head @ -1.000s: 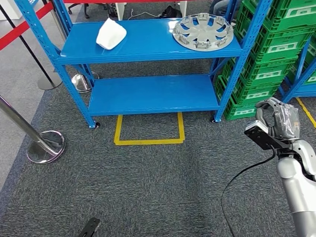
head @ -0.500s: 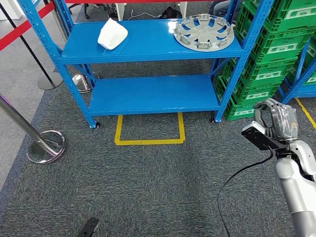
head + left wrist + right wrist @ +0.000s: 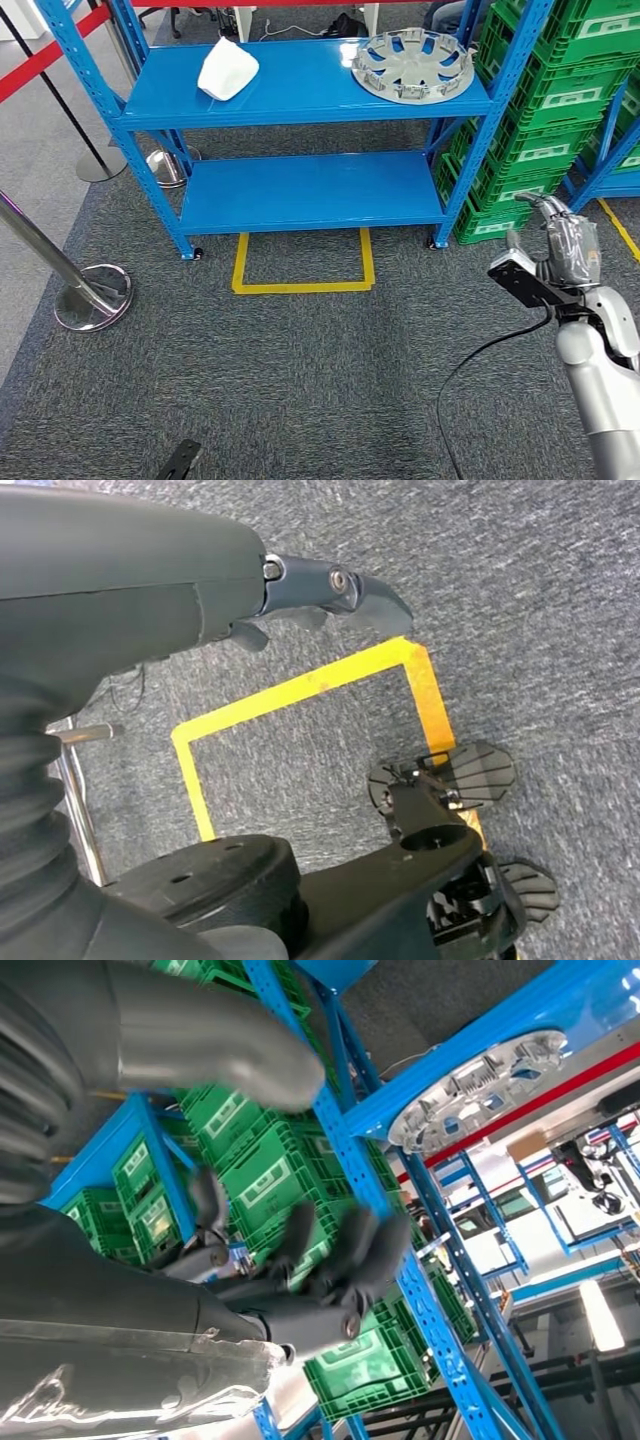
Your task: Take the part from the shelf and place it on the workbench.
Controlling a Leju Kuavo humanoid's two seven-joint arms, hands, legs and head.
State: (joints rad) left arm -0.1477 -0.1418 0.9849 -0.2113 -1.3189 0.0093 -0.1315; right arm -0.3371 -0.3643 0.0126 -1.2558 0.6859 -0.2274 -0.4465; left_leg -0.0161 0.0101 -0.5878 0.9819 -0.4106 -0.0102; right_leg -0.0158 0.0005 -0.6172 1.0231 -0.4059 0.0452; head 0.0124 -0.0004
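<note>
My right hand [image 3: 562, 250] is empty, fingers apart; reaching for the hubcap [image 3: 413, 63], I might clip the shelf post [image 3: 490, 125].

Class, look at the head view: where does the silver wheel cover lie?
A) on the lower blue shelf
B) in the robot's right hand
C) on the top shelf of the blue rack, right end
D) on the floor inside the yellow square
C: the silver wheel cover lies flat on the top shelf, at its right end, apart from the raised right hand.
</note>
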